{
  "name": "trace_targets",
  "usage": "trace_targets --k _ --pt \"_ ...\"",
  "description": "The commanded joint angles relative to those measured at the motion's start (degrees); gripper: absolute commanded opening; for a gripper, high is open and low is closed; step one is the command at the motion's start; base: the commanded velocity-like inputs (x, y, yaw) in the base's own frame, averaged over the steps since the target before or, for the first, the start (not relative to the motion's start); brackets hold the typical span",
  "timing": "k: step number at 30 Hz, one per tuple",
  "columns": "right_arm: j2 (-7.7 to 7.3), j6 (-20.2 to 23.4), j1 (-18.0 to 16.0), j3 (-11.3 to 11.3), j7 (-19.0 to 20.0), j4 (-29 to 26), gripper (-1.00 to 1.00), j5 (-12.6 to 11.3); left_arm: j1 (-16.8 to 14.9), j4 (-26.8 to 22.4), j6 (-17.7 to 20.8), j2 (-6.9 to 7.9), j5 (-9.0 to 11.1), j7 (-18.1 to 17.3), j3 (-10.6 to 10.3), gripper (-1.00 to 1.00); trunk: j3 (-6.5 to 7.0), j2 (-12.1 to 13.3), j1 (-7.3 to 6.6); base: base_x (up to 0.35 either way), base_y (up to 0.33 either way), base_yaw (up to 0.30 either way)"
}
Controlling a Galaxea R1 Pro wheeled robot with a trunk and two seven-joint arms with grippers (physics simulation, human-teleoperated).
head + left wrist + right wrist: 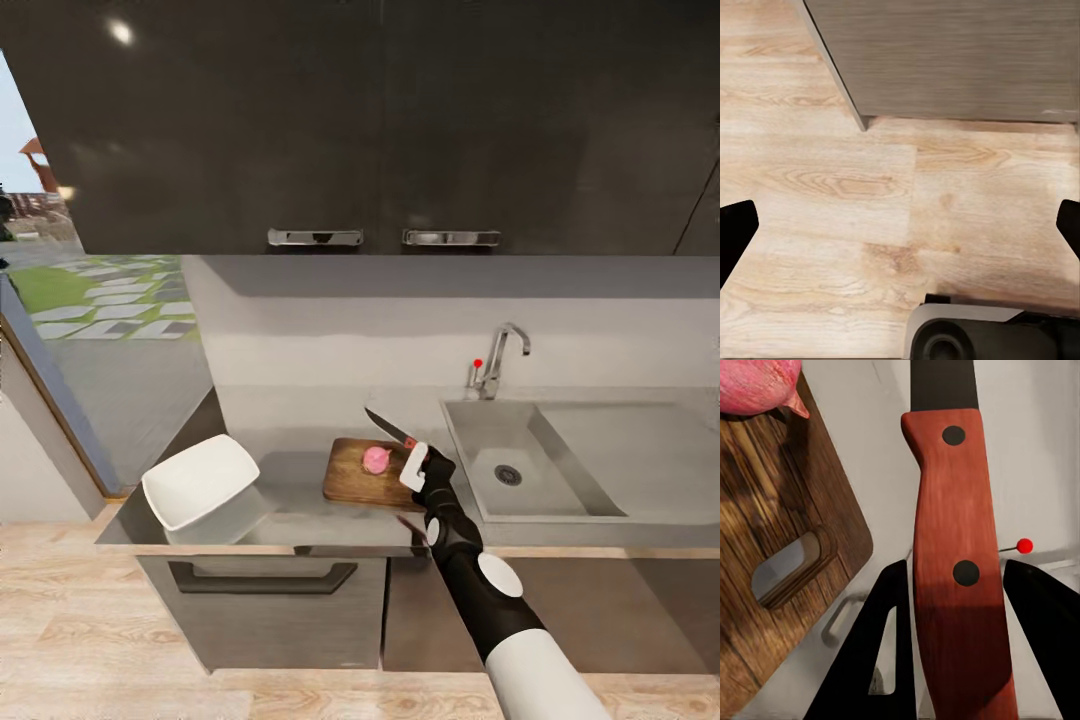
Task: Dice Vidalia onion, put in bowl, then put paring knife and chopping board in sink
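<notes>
The pink Vidalia onion (377, 459) (754, 386) lies whole on the dark wooden chopping board (358, 478) (772, 555), which rests on the grey countertop (290, 440) left of the sink (480, 440). My right gripper (415, 466) (958, 574) is shut on the paring knife (390, 428) by its reddish-brown handle (956, 585). It hovers at the board's right end, and the dark blade points up and left above the onion. The white bowl (200, 481) stands tilted at the counter's left front corner. My left gripper (900, 225) is open over wooden floor.
The chrome tap (500, 358) with its red knob (478, 363) (1024, 545) stands behind the sink, drainboard (640, 450) to the right. Dark upper cabinets (380, 120) hang above. A cabinet front (945, 52) and the robot's base (967, 337) appear in the left wrist view.
</notes>
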Motion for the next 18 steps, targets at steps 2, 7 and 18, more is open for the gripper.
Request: trace_targets --k 2,7,18 --pt "0.0 0.4 0.0 0.1 0.4 -0.1 -1.0 0.6 0.0 -0.1 -0.1 0.09 0.3 0.5 -0.4 1.0 -0.12 -0.1 0.02 -0.07 0.0 0.0" --pt "0.0 0.4 -0.1 0.1 0.4 -0.1 -1.0 0.6 0.0 0.0 -0.1 0.09 0.3 0.5 -0.4 1.0 -0.12 -0.1 0.02 -0.017 0.0 0.0" --pt "0.0 0.5 0.0 0.1 0.5 -0.1 -1.0 0.5 0.0 0.0 -0.1 0.09 0.3 0.5 -0.4 1.0 -0.35 -0.1 0.02 -0.001 0.0 0.0"
